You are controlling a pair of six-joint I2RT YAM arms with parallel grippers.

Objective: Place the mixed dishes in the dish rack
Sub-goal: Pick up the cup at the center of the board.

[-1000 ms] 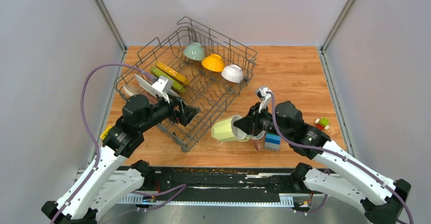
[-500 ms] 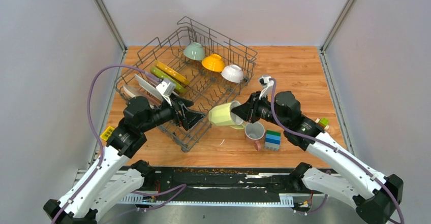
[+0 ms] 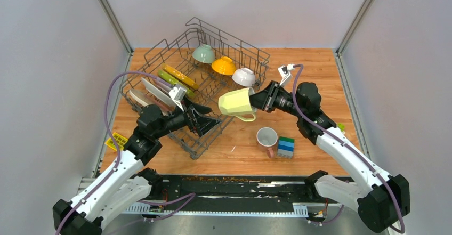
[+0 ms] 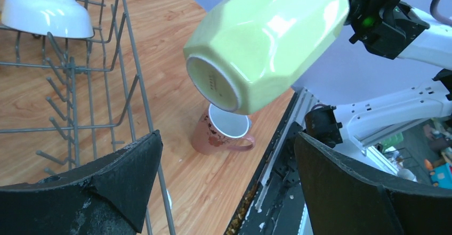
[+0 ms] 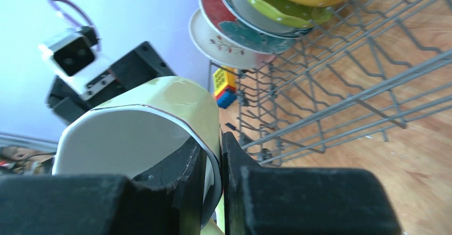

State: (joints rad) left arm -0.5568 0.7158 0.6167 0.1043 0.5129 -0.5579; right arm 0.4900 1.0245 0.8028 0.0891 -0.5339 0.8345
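Yellow mug (image 3: 237, 103) off the table (image 3: 314, 70), on its side, handle down, at the rack's (image 3: 255, 54) near right edge. My right pincer (image 3: 258, 99) clamps its rim, one finger inside, one outside. My left pincer (image 3: 212, 123) gapes wide, empty, at the rack's near corner, facing the mug's base. Pink mug (image 3: 266, 137) upright on the table, blocks (image 3: 286, 146) just beside it. Bowls (image 3: 224, 65) and plates (image 3: 178, 76) in the rack
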